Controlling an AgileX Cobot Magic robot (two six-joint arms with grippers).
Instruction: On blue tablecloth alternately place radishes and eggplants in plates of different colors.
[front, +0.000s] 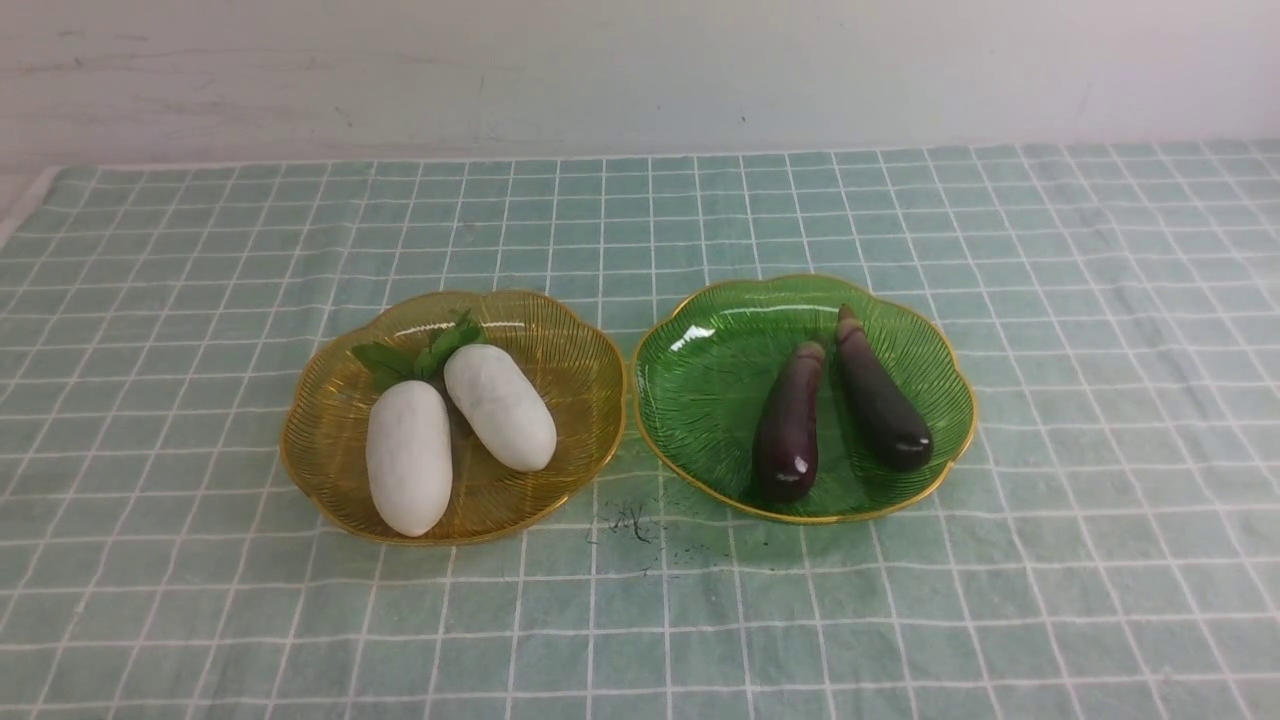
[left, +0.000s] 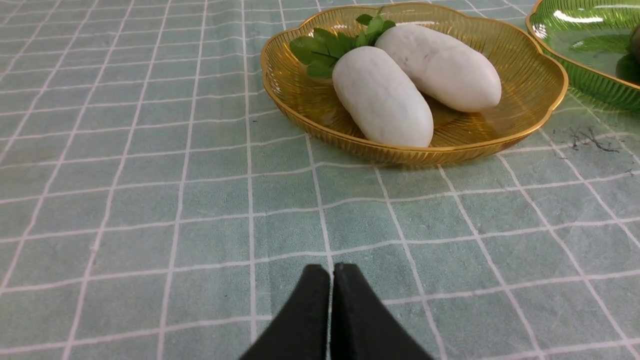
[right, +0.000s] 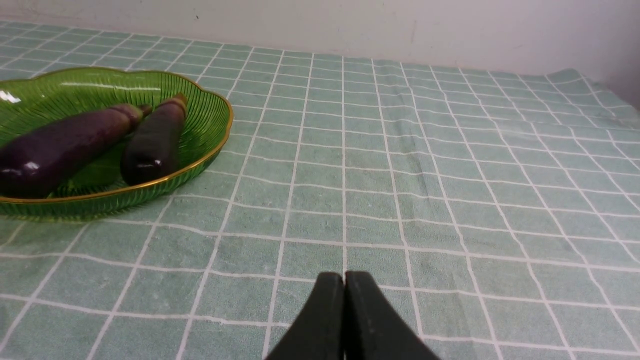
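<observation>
Two white radishes (front: 408, 457) (front: 500, 406) lie side by side in the amber-yellow plate (front: 330, 440) at centre left of the blue tablecloth (front: 640, 620). Two dark purple eggplants (front: 788, 425) (front: 882, 393) lie in the green plate (front: 700, 380) to its right. No arm shows in the front view. The left gripper (left: 332, 272) is shut and empty above bare cloth, short of the yellow plate (left: 530, 80) and its radishes (left: 382, 97). The right gripper (right: 344, 280) is shut and empty above bare cloth, apart from the green plate (right: 210, 125) and its eggplants (right: 155, 140).
A small dark scribble mark (front: 632, 522) lies on the cloth between the plates at the front. A white wall (front: 640, 70) stands behind the cloth's far edge. The cloth's left edge (front: 25, 205) shows at far left.
</observation>
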